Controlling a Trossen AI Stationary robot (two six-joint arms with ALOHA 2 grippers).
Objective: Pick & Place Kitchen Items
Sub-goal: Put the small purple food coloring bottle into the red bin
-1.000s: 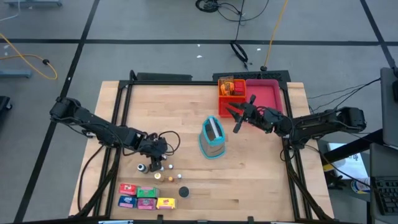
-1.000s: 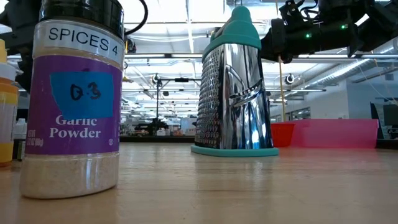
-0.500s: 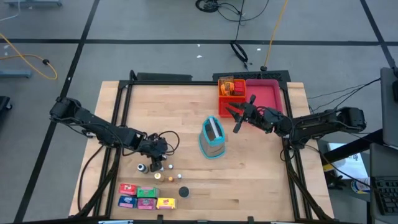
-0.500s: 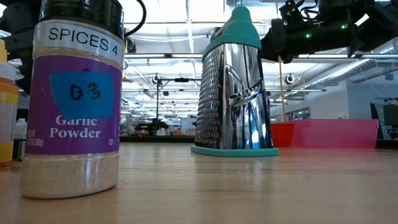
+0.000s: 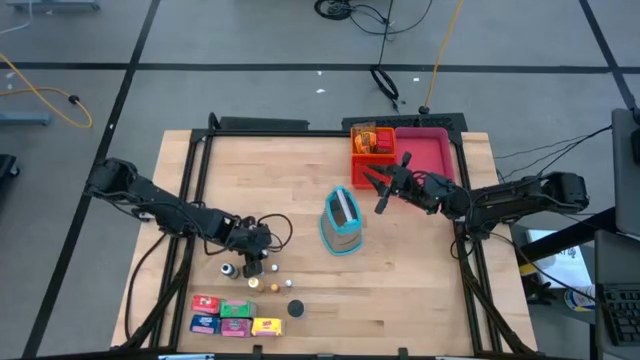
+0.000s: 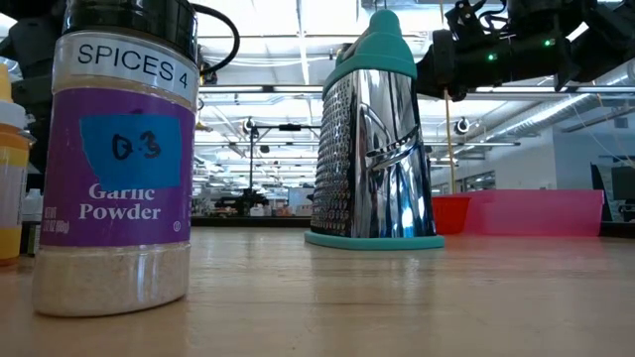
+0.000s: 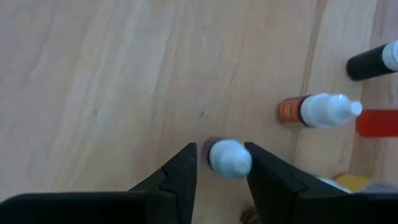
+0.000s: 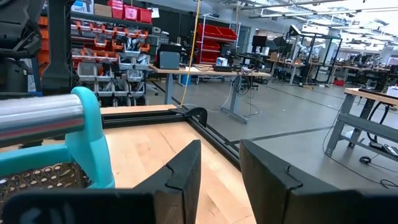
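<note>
Small spice bottles (image 5: 252, 276) stand in a cluster near the table's near left. Beside them lie a black piece (image 5: 296, 308) and red, green, blue and yellow boxes (image 5: 235, 316). My left gripper (image 5: 254, 250) hovers over the cluster, pointing down and open. In its wrist view its fingers stand on either side of a white-capped bottle (image 7: 229, 158). My right gripper (image 5: 384, 186) is open and holds nothing, above the table between the grater and the pink tray. A Garlic Powder jar (image 6: 119, 159) stands close in the low view. My left gripper (image 7: 222, 163) comes from above with one finger on each side of the white cap (image 7: 229, 158) of an upright bottle standing on the table. One finger (image 7: 261, 168) lies right against the cap's edge; I cannot tell whether it touches.
A teal-framed metal grater (image 5: 341, 222) stands upright mid-table. An orange tray (image 5: 372, 140) and a pink tray (image 5: 428, 152) sit at the far right. An orange-brown bottle (image 7: 317, 110) and a black bottle (image 7: 373, 61) stand close to the straddled one. Bare wood lies between cluster and grater.
My left arm has moved down a little, bringing its gripper closer over the bottle cluster. The right arm and the objects have kept still.
</note>
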